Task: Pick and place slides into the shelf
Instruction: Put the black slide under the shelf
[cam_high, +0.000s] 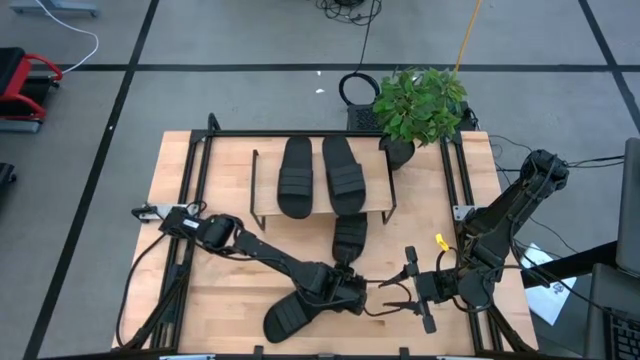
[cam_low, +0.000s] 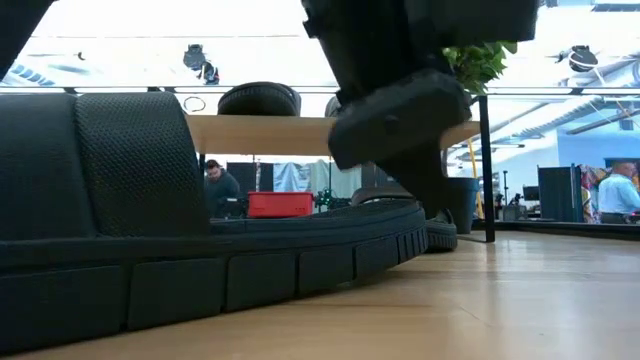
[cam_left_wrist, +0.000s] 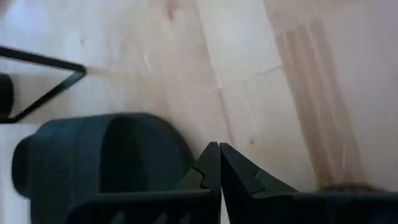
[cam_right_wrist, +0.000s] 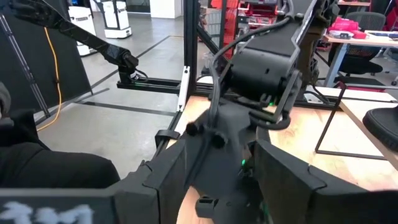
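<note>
wooden worktop (cam_high: 200, 170) so far: two slides (cam_high: 296, 176) (cam_high: 345, 173) already sit on the shelf (cam_high: 262, 212) by the far edge, so about half done. third slide (cam_high: 349, 238) lies mid-worktop, fourth (cam_high: 290, 312) by the near edge under the left pincer (cam_high: 352, 290), fingers pressed together, holding nothing visible. right pincer (cam_high: 403, 284) waits close by, partly open

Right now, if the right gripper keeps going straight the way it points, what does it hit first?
Probably the left gripper and its wrist. The right gripper points across the table at it, fingers open, and its wrist view is filled by that arm. Depth between them is unclear.
</note>
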